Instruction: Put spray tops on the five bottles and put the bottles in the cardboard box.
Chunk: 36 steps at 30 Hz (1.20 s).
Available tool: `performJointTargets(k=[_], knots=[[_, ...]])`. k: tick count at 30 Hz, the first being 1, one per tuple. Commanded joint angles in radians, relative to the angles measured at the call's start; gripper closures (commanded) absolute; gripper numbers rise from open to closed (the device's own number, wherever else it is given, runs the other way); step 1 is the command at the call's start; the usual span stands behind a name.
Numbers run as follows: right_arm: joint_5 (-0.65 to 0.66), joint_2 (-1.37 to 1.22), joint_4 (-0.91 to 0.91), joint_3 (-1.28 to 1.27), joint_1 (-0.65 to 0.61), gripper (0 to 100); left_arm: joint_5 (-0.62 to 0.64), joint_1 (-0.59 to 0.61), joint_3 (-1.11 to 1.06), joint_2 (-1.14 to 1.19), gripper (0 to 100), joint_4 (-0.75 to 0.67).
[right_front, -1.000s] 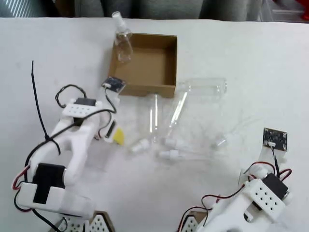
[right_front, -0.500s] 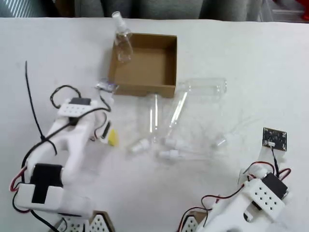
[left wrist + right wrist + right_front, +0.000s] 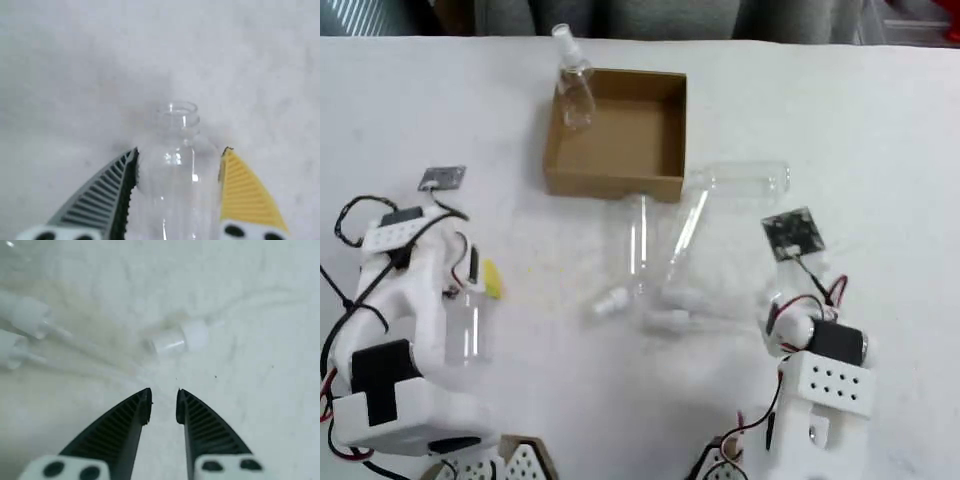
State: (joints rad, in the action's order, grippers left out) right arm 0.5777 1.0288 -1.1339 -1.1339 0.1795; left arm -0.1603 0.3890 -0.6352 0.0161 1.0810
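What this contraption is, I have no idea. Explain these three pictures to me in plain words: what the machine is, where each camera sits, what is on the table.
These are two small robot arms at a white table. One picture looks down from above. The other two come from a camera on each arm's wrist, looking out past its gripper. The left gripper is closed on a clear open-necked bottle. The right gripper holds nothing, its jaws a little apart, with a loose spray top on the table ahead of it. From above you also see a cardboard box, a topped bottle at its far corner, and bare bottles and other tops lying in front of it.
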Motion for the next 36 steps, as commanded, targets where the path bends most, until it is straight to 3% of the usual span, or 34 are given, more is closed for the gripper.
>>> performJointTargets(k=[1,7,12,23,28,36], knots=[[0.008,0.008,-0.102,0.175,-0.116,94.6,0.000,0.045,0.040,-0.016,77,0.011],[0.014,0.002,-0.357,0.391,-0.406,95.6,-0.052,0.038,0.038,-0.015,77,0.008],[0.239,-0.021,-0.424,0.359,-0.647,95.6,-0.068,-0.008,0.037,-0.010,77,0.009],[0.589,-0.309,-0.420,0.344,-0.673,94.8,-0.118,-0.036,0.037,-0.008,81,-0.005],[0.600,-0.410,-0.306,0.344,-0.668,87.0,-0.120,-0.044,0.037,-0.008,81,-0.006],[0.603,-0.545,-0.147,0.336,-0.665,88.9,-0.120,-0.044,0.037,-0.008,81,-0.009]])
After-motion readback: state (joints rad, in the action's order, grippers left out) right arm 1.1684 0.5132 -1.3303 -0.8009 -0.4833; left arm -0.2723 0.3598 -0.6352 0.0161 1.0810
